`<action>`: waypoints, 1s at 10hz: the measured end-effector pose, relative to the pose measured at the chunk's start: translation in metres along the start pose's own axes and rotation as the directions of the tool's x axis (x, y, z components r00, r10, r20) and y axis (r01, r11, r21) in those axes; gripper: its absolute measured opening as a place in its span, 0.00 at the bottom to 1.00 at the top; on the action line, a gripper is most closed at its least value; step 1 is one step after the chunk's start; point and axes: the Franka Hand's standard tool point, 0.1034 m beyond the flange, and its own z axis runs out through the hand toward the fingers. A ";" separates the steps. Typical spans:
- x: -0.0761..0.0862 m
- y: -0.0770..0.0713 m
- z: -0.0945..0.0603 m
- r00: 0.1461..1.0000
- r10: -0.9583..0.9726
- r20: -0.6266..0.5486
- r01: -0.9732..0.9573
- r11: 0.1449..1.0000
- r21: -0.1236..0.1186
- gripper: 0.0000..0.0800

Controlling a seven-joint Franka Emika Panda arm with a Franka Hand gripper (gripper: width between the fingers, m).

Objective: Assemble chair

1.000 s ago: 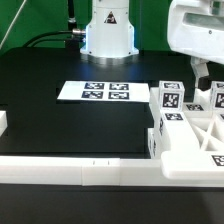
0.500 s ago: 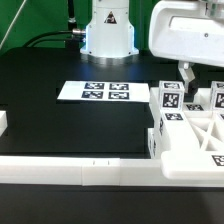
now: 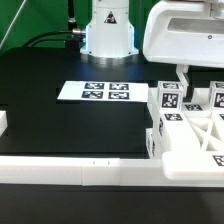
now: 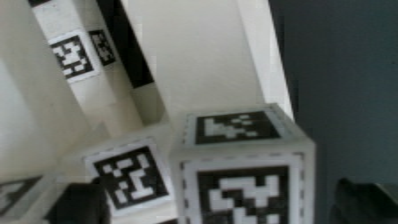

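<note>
A: Chair parts (image 3: pixel 185 125): white blocky plastic with black-and-white square tags on their faces. They cluster at about 4 o'clock in the exterior view, on the black worktop (image 3: pixel 60 125).

B: Count?

A: Two upright tagged blocks side by side, the nearer one (image 3: pixel 170 98) and another (image 3: pixel 218 96) at the frame edge. In front of them lies a braced frame piece (image 3: pixel 195 135) with diagonal ribs. The wrist view adds one tagged block end (image 4: pixel 222 165) close up and two long white bars (image 4: pixel 89 70) running off behind it. An exact total cannot be told.

B: The tool?

A: The tool (image 3: pixel 186 85) hangs over the right-hand upright block, one dark finger (image 3: pixel 183 80) showing. It grips nothing; in the wrist view only dark finger tips (image 4: pixel 80 200) flank the block end.

B: Surroundings?

A: One marker board (image 3: pixel 95 91) carrying four tags, at about 10 o'clock from the parts. One white rail (image 3: pixel 70 170) along the near edge. The white robot base (image 3: pixel 108 35) stands at 12 o'clock with dark cables (image 3: pixel 45 40) beside it.
</note>
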 end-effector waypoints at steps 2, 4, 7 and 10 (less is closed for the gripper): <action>0.000 0.000 0.000 1.000 0.012 0.000 -0.012 1.000 0.001 0.47; 0.000 0.000 0.000 0.999 0.035 0.000 -0.035 0.999 0.000 0.36; 0.000 -0.002 0.000 0.959 0.278 -0.055 -0.276 0.961 0.032 0.36; -0.004 -0.001 0.000 0.835 0.547 -0.061 -0.545 0.837 0.053 0.36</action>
